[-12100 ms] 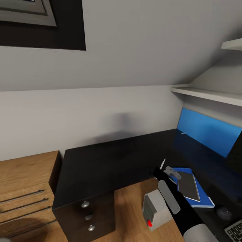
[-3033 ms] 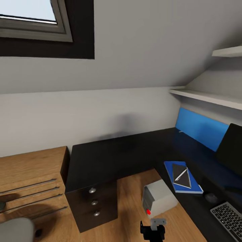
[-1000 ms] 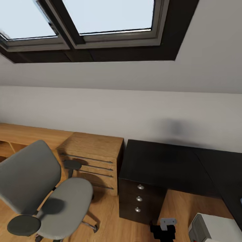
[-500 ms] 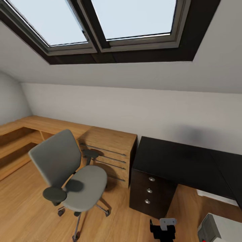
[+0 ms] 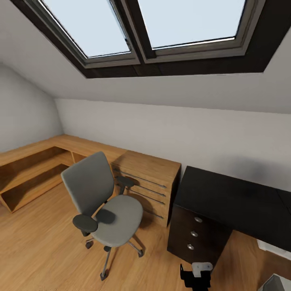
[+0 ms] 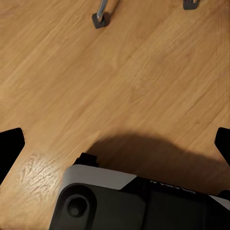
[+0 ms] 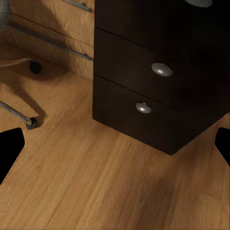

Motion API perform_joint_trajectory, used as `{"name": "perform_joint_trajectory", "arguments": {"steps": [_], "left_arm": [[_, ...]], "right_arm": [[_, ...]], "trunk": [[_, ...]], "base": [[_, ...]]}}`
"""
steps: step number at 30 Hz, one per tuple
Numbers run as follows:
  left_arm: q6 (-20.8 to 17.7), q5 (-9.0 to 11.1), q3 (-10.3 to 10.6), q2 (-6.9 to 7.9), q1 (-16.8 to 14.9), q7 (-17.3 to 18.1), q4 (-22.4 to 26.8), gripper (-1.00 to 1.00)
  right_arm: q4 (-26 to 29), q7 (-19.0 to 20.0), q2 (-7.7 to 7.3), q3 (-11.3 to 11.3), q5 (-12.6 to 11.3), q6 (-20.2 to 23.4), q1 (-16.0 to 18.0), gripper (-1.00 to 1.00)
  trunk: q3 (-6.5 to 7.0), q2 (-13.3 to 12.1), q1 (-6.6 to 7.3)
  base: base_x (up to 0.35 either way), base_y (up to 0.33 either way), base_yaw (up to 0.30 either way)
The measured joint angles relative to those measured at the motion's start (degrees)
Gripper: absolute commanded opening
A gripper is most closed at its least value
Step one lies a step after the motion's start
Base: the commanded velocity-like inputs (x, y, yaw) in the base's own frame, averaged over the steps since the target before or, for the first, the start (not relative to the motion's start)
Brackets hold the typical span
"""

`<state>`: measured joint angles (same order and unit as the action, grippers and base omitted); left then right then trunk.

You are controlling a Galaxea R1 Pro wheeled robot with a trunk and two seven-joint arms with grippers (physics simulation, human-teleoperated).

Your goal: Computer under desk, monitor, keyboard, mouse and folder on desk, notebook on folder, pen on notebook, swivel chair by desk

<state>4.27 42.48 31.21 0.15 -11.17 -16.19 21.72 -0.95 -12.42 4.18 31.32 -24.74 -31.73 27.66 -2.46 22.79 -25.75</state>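
Two skylights [image 5: 145,28] sit in a sloped grey ceiling above a light-wood floor [image 5: 36,250]. Grey swivel chair [image 5: 107,202] stands beside a low wooden cabinet [image 5: 151,182], apart from the black desk [image 5: 230,202] with three silver-knobbed drawers [image 7: 153,91]. Left gripper [image 6: 115,148] and right gripper [image 7: 115,148] hang spread wide over bare floor, grasping nothing

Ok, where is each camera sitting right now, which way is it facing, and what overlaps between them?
Head view: high on the robot, facing the skylight wall, swivel chair, wood cabinet and desk; a dark robot part shows low.
Left wrist view: looks down at the wood floor; fingertips at both edges, robot body below.
Right wrist view: aims low at the desk drawers; fingertips at both edges.
Shared: head and right wrist views show the drawers and the chair's base.
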Motion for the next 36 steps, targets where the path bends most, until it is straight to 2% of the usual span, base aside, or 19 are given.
{"name": "perform_joint_trajectory", "arguments": {"steps": [30,36], "left_arm": [[-0.18,0.11,-0.06,0.0,0.0,0.0,-0.09,1.0],[-0.17,0.11,-0.06,0.04,0.01,0.0,-0.09,1.0]], "right_arm": [[0.0,0.0,0.16,0.02,-0.04,-0.04,-0.03,1.0],[-0.08,0.02,0.29,0.08,-0.07,-2.22,-0.52,1.0]], "trunk": [[0.25,0.0,0.0],[0.59,0.0,0.0]], "base": [[0.0,0.0,0.279],[0.0,0.0,0.233]]}}
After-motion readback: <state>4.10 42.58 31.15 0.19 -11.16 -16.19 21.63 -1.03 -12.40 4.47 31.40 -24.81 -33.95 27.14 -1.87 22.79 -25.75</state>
